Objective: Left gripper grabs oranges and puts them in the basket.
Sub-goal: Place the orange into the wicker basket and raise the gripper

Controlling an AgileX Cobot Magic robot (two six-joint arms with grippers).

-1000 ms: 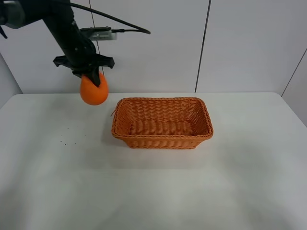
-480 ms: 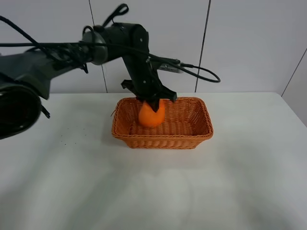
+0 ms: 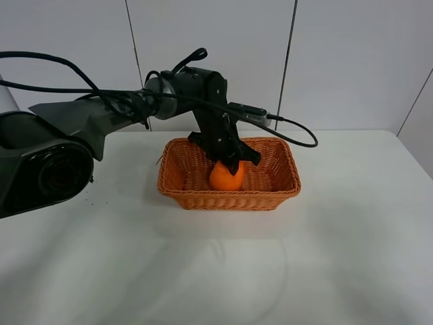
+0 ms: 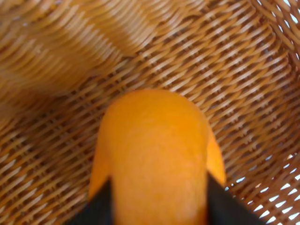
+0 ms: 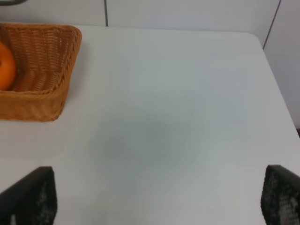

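The wicker basket (image 3: 177, 190) stands at the middle of the white table. My left gripper (image 3: 230, 164) reaches down into it, shut on the orange (image 3: 226, 177), which is low inside the basket. In the left wrist view the orange (image 4: 157, 154) fills the middle between the two dark fingers (image 4: 101, 206), with the basket's woven floor (image 4: 225, 79) close behind it. I cannot tell whether the orange touches the floor. The right wrist view shows the basket's corner (image 5: 56, 70) and part of the orange (image 5: 5, 65). My right gripper (image 5: 157, 199) is open, with its fingertips (image 5: 30, 197) far apart over bare table.
The black left arm and its cables (image 3: 291, 132) stretch from the left edge across to the basket. The white table (image 3: 352, 237) ends at a grey panelled wall (image 3: 352, 61) behind the basket. A few dark specks (image 3: 91, 196) lie on the table at the left.
My left gripper carried the orange from above the table left of the basket, over the rim, and lowered it deep inside the basket. It is still shut on it.
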